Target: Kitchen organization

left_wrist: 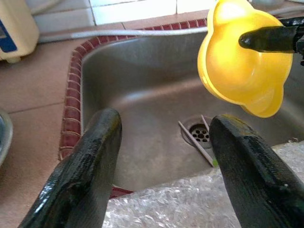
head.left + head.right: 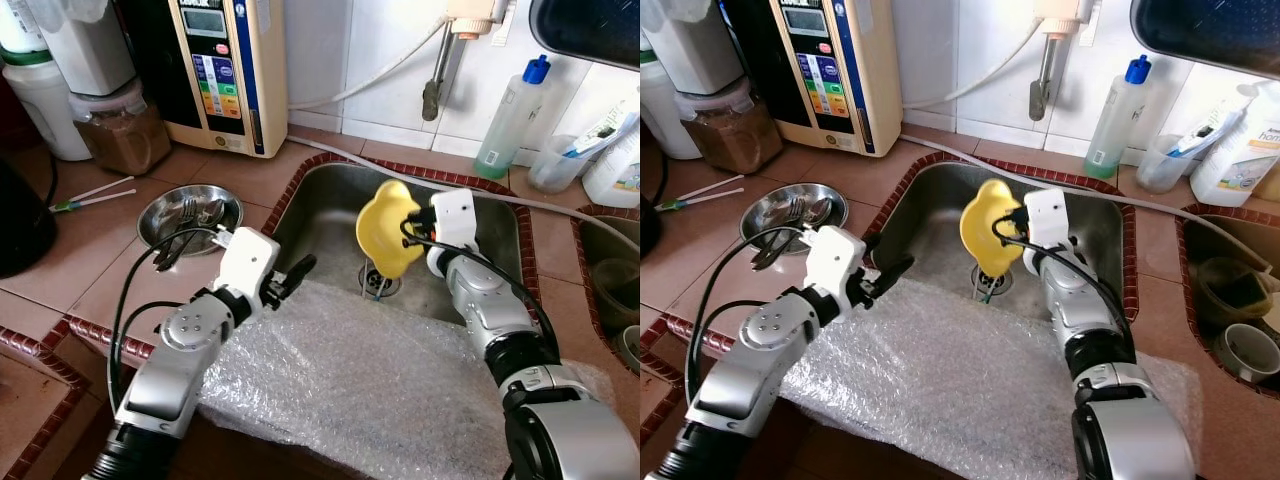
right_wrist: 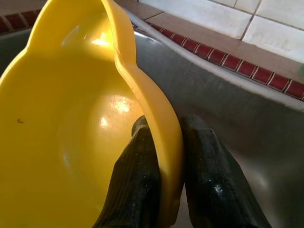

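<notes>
Done: right gripper (image 2: 412, 222) jaws clamp yellow bowl (image 2: 386, 228) above sink (image 2: 325, 215).
Left: bowl unplaced; left gripper (image 2: 298, 272) jaws open, empty.

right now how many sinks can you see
2: the steel sink under the yellow bowl, and a second sink at the robot's right, partly cut off.

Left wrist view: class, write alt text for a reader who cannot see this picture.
A yellow plastic bowl, pinched at its rim by the right gripper, hangs tilted above a stainless steel sink and its drain. The left gripper hovers open in the foreground over clear bubble wrap.
</notes>
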Motion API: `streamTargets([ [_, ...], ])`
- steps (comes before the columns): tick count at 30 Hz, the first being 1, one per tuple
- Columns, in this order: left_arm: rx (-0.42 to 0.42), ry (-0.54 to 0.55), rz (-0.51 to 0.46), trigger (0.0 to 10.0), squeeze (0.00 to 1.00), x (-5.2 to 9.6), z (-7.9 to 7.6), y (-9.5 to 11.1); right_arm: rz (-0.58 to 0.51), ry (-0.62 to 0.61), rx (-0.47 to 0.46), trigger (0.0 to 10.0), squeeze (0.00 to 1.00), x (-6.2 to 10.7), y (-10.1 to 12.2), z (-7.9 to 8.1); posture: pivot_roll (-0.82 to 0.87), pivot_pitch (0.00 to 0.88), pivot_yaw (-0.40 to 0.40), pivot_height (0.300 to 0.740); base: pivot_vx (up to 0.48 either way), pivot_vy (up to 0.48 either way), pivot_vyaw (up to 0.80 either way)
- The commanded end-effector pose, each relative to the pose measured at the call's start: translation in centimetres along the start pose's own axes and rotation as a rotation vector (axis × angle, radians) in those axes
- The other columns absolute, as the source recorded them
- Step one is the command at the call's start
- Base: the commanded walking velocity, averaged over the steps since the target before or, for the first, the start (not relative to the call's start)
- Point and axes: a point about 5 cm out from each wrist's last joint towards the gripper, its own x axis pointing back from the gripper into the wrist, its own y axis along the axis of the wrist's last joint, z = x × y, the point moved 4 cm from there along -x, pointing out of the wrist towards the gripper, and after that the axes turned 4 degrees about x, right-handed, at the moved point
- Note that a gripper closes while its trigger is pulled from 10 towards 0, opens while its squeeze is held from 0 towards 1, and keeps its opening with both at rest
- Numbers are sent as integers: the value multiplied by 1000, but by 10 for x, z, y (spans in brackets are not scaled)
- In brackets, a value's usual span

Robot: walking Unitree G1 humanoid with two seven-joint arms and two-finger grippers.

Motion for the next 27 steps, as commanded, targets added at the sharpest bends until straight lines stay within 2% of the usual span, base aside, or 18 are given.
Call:
streamTargets([
  [1,28,19,19,10000,1000,5,1,-4,14,-20,10,0,0,2,-6,-3,14,80,11,740,0,0,0],
  [6,50,61,36,10000,1000,9,-1,-14,29,-68,-46,0,0,6,-18,-5,11,78,9,740,0,0,0],
  [7,37,73,37,10000,1000,9,0,-15,26,-80,-52,0,1000,7,-19,-5,7,73,9,740,0,0,0],
  [9,17,82,48,10000,1000,9,0,-18,25,-101,-59,0,1000,9,-22,-6,7,69,8,740,0,0,0],
  [10,3,121,63,10000,1000,10,3,-21,28,-142,-71,0,1000,10,-25,-9,6,67,8,740,0,0,0],
  [15,7,164,69,10000,1000,8,7,-24,42,-194,-117,0,1000,13,-31,-11,3,51,6,740,0,0,0],
  [19,52,211,62,10000,1000,8,11,-25,54,-222,-162,157,1000,16,-37,-12,1,47,6,740,0,0,0],
  [20,57,218,62,10000,1000,7,12,-25,50,-229,-146,10000,1000,16,-36,-12,-1,48,5,740,0,0,0],
  [24,72,239,56,10000,1000,6,15,-24,36,-228,-111,10000,1000,15,-33,-11,-3,46,3,740,0,0,0],
  [27,84,255,52,10000,1000,3,17,-23,31,-239,-151,10000,1000,13,-30,-13,-6,45,0,740,0,0,0],
])
